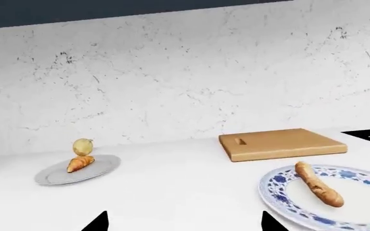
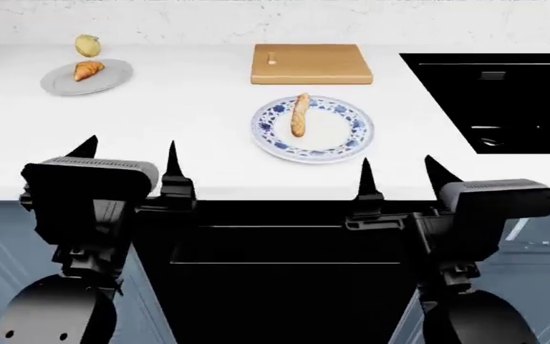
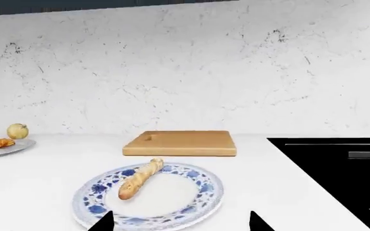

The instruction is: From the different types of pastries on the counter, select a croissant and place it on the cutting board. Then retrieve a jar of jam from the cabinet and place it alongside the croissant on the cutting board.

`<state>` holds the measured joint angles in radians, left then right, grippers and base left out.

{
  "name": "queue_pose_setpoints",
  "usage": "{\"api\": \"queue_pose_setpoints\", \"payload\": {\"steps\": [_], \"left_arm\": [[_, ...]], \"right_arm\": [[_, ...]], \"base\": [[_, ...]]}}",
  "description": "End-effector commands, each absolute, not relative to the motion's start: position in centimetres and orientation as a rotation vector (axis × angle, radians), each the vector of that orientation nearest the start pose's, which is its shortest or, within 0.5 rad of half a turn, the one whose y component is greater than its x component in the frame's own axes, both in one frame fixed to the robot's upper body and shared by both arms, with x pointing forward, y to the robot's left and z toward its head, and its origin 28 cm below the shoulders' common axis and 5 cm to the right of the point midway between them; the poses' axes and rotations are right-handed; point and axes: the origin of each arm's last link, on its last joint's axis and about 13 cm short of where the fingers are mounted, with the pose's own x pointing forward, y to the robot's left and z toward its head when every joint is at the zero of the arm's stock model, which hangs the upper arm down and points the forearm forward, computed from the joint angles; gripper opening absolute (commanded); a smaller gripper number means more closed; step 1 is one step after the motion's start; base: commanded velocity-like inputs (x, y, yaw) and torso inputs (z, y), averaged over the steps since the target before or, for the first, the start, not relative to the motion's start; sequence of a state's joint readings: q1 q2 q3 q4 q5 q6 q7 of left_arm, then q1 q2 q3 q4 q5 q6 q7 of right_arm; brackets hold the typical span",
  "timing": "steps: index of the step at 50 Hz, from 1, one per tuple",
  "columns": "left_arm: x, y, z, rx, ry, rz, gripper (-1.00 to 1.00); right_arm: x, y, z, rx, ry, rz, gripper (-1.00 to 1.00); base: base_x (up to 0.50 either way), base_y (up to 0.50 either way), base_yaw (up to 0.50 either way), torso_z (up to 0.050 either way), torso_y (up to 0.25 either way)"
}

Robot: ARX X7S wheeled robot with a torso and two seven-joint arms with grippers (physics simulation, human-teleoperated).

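The small golden croissant (image 2: pixel 89 69) lies on a plain grey round plate (image 2: pixel 112 81), well beyond the spread, empty left gripper (image 2: pixel 127 161). The right gripper (image 2: pixel 401 174) is also spread and empty. A long tan baguette (image 2: pixel 299 114) lies on the blue-patterned white plate (image 2: pixel 337 140), just before the bare light-brown wooden cutting board (image 2: pixel 311 63)

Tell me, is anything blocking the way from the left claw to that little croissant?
Nothing visible does. The left gripper hangs open at the counter's near edge, and only bare white worktop lies between it and the croissant on the grey plate. The round onion sits behind it.

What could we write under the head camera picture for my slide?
Both open grippers, left gripper and right gripper, wait before croissant, baguette and bare cutting board.
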<state>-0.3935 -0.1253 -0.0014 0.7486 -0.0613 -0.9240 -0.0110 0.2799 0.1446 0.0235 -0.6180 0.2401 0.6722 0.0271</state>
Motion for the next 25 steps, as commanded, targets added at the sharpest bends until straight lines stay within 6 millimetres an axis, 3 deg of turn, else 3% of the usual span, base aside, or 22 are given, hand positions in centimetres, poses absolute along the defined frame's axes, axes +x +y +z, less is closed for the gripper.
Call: {"api": "queue_pose_setpoints", "payload": {"steps": [1,11,25], "left_arm": [[22.1,23.1,22.6,0.095,-0.258,-0.016,1.00],[21.6,23.2,24.6,0.106,-0.274,-0.028,1.00],[22.0,23.3,26.2,0.121,-0.277,-0.035,1.00]], "right_arm": [[22.7,-11.5,20.8,0.013,-0.306,0.150,1.00],[22.7,-11.7,23.6,-0.001,-0.349,0.163,1.00],[23.2,-12.0,25.4,-0.022,-0.361,0.160,1.00]], "base": [[0.30,0.42,0.00,0.000,0.000],[0.31,0.42,0.00,0.000,0.000],[0.39,0.30,0.00,0.000,0.000]]}}
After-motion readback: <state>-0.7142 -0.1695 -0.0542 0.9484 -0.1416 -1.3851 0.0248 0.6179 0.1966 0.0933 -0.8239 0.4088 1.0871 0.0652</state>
